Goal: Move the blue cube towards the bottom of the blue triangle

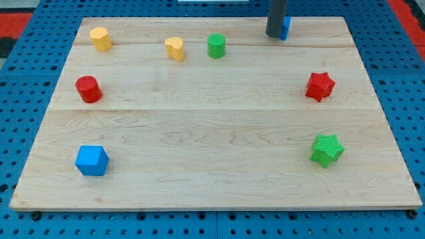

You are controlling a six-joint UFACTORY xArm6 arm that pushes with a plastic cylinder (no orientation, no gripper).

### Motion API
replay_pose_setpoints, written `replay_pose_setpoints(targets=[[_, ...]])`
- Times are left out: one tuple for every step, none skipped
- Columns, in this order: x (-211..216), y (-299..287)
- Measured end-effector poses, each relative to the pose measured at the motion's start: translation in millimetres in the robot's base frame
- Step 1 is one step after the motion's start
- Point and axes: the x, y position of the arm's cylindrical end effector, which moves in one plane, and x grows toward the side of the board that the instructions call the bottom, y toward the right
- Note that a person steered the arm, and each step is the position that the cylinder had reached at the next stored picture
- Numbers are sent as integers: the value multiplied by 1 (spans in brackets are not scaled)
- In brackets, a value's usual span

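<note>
The blue cube (91,160) sits near the board's bottom left corner. The blue triangle (285,28) is at the view's top, right of centre, mostly hidden behind my rod; only a blue sliver shows. My tip (275,34) rests at the triangle's left side, touching or nearly touching it, far from the blue cube.
A yellow block (101,39) and a yellow heart (175,48) lie at the top left, a green cylinder (216,46) beside them. A red cylinder (87,89) is at the left, a red star (320,86) and a green star (327,149) at the right. The wooden board (212,192) ends near each.
</note>
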Motion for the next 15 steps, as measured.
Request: replay_pose_setpoints(targets=[[38, -1], [127, -38], [202, -103], [265, -175], [334, -236], [369, -309], [354, -358], [326, -358], [314, -358], [309, -358], [309, -363], [309, -363], [317, -361], [327, -361], [314, -337]])
